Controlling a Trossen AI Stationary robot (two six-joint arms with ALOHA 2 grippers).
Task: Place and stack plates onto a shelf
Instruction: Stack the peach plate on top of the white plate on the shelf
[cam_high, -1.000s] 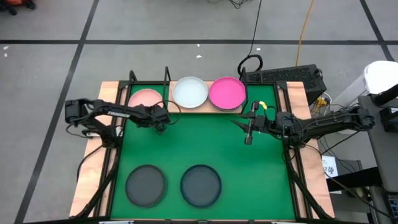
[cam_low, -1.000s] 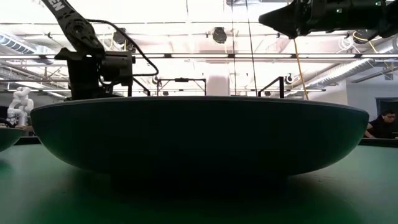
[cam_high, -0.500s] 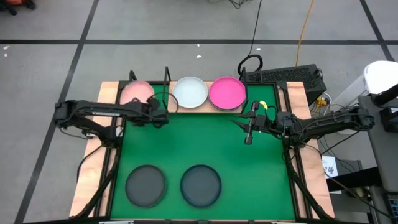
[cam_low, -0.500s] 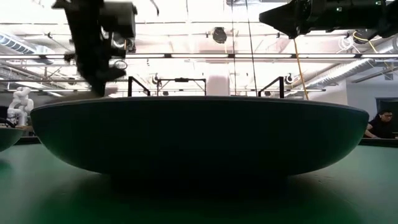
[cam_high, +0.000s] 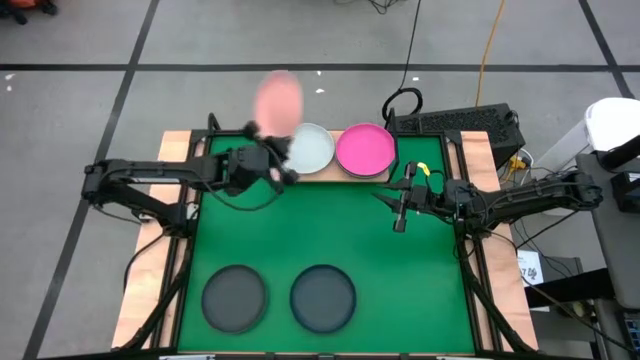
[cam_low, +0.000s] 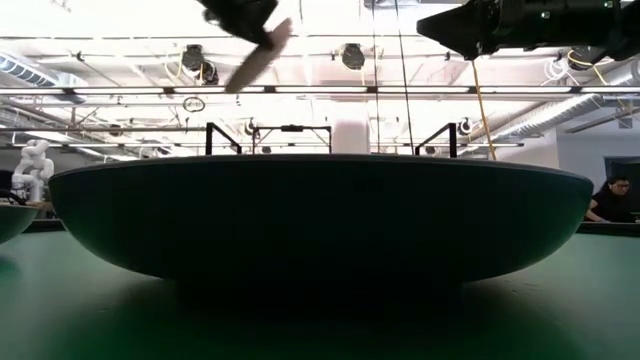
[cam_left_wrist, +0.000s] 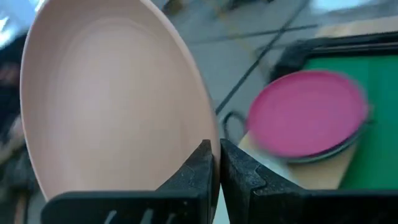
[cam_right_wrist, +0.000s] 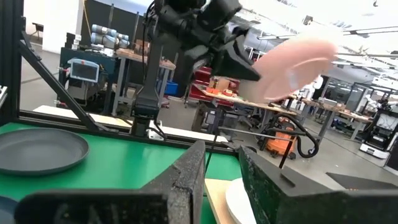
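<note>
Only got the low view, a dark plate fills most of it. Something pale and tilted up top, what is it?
Observer: The light pink plate, lifted in the air, pinched by its rim in the left gripper.
Operator: What's on the shelf?
Observer: The white plate and the hot pink plate side by side on the shelf.
Operator: Right arm?
Observer: The right gripper hovers over the green mat, empty, beside the shelf's right end.
Operator: How many dark plates?
Observer: Two dark plates at the mat's near edge.
</note>
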